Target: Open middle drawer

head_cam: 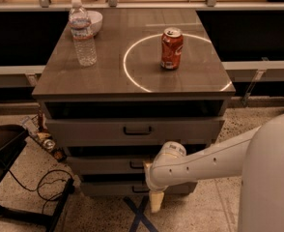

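Observation:
The wood-topped cabinet point(132, 76) has three grey drawers. The middle drawer point(103, 165) is the second one, with its small dark bar handle point(136, 165) partly covered by my arm. The top drawer point(84, 130) above it juts out a little, its handle point(137, 130) in full view. The bottom drawer point(108, 188) sits lowest. My gripper point(155, 201) hangs at the end of the white arm, in front of the cabinet, just right of the bottom drawer's handle and below the middle handle.
A water bottle point(82, 33), a white bowl point(94, 21) and a red soda can point(172, 48) stand on the cabinet top. A dark chair base point(7, 149) and cables point(40, 185) lie at the left. Blue tape crosses the floor point(138, 216).

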